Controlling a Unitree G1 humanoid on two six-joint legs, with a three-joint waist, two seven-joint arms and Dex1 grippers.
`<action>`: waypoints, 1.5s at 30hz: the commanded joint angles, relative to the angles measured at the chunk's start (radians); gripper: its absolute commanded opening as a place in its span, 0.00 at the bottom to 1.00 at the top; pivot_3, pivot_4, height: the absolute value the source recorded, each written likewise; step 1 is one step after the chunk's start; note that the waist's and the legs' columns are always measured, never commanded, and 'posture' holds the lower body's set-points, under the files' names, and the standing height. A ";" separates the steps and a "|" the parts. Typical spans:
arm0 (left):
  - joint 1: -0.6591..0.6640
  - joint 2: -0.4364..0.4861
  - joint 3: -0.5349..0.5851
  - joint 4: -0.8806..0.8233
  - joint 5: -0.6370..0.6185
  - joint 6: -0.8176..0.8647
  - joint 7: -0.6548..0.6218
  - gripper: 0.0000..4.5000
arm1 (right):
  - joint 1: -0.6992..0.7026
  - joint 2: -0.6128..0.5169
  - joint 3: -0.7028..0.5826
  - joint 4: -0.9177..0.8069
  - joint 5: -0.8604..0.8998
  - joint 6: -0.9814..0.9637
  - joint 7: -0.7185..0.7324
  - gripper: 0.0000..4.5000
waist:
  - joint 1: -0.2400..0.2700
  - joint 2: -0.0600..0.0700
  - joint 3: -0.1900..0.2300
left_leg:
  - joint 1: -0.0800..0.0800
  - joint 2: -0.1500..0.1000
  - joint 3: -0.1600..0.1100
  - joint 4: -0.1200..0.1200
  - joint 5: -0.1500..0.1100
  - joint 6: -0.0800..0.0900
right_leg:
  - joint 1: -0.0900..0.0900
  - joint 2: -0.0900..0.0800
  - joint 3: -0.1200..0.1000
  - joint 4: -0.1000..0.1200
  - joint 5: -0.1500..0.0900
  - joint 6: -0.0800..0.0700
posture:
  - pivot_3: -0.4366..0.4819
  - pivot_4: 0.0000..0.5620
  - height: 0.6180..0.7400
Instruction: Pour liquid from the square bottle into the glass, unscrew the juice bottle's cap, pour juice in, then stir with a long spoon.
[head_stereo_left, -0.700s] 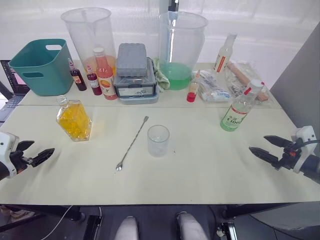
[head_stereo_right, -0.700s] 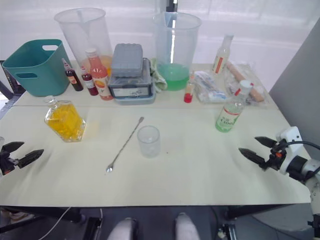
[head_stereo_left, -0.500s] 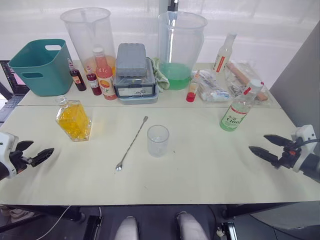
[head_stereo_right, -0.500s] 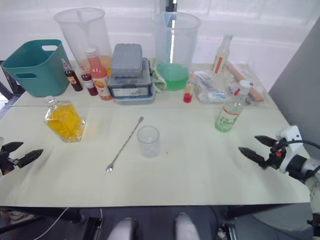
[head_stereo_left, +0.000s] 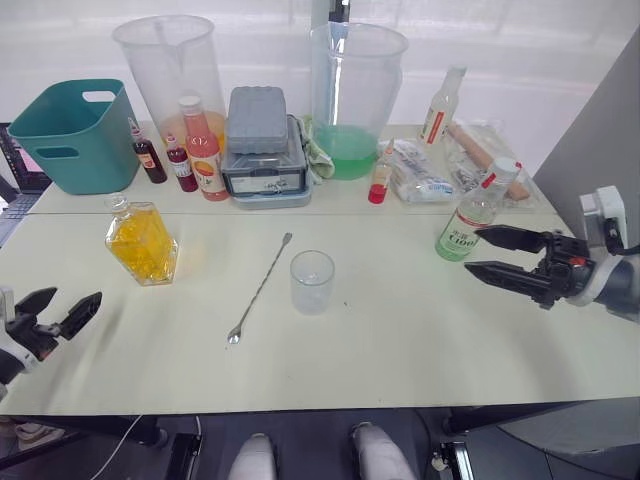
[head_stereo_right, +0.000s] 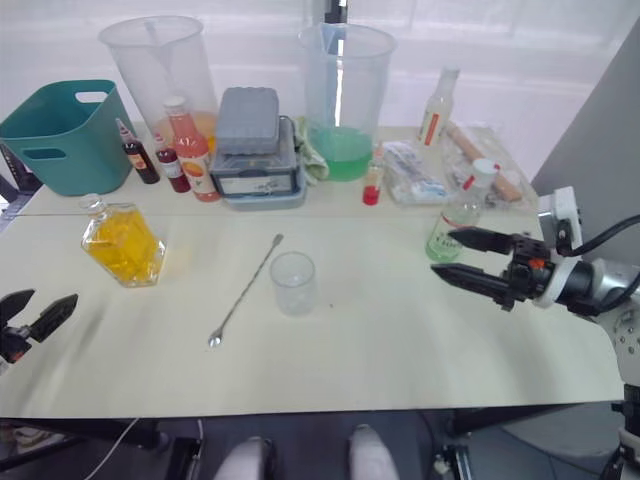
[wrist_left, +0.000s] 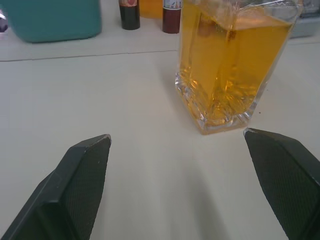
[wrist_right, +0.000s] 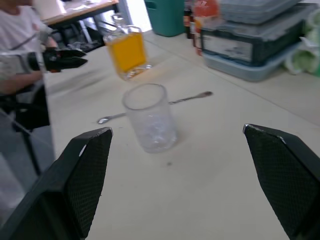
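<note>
The square bottle (head_stereo_left: 142, 243) of yellow-orange liquid (wrist_left: 227, 60) stands stoppered at the table's left. My left gripper (head_stereo_left: 72, 300) hovers open near the front-left edge, a short way in front of that bottle. The empty glass (head_stereo_left: 312, 281) stands mid-table, with the long spoon (head_stereo_left: 260, 290) lying flat just to its left. The juice bottle (head_stereo_left: 468, 222), capped with its white cap (head_stereo_left: 506, 168), stands upright at the right. My right gripper (head_stereo_left: 475, 250) is open, and its fingertips are in the air in front of the bottle without enclosing it.
Along the back stand a teal basket (head_stereo_left: 75, 130), two big clear pitchers (head_stereo_left: 170, 70) (head_stereo_left: 357, 90), an orange-red bottle (head_stereo_left: 200, 147), small dark bottles (head_stereo_left: 150, 160), a grey box (head_stereo_left: 262, 145), a slim clear bottle (head_stereo_left: 440, 105) and packets (head_stereo_left: 420, 180).
My right gripper has moved in from the right edge, up and leftward, in front of the juice bottle. The left gripper has shifted slightly and stays open.
</note>
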 joint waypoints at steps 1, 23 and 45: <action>0.077 -0.076 0.033 -0.166 -0.003 -0.054 0.072 1.00 | -0.106 0.017 0.048 0.005 0.020 0.005 0.028 0.99 | -0.001 0.000 0.000 | 0.000 0.000 0.000 0.000 0.000 0.000 | 0.000 0.000 0.000 0.000 0.000 0.000 | 0.48 0.27 0.99; -0.088 -0.374 -0.248 -0.335 0.077 -0.085 0.453 1.00 | -0.183 0.149 0.149 -0.048 -0.165 -0.178 -0.080 0.99 | 0.020 0.000 0.000 | 0.000 -0.003 -0.005 0.005 0.000 0.000 | 0.007 0.002 0.000 -0.002 0.000 0.001 | 0.48 0.27 0.99; -0.508 -0.250 -0.345 0.088 0.205 -0.131 0.505 1.00 | -0.116 0.132 0.089 -0.099 -0.165 -0.199 -0.113 0.99 | 0.021 0.000 0.000 | 0.000 -0.003 -0.006 0.005 0.000 0.000 | 0.007 0.002 0.000 -0.002 0.001 0.002 | 0.48 0.27 0.99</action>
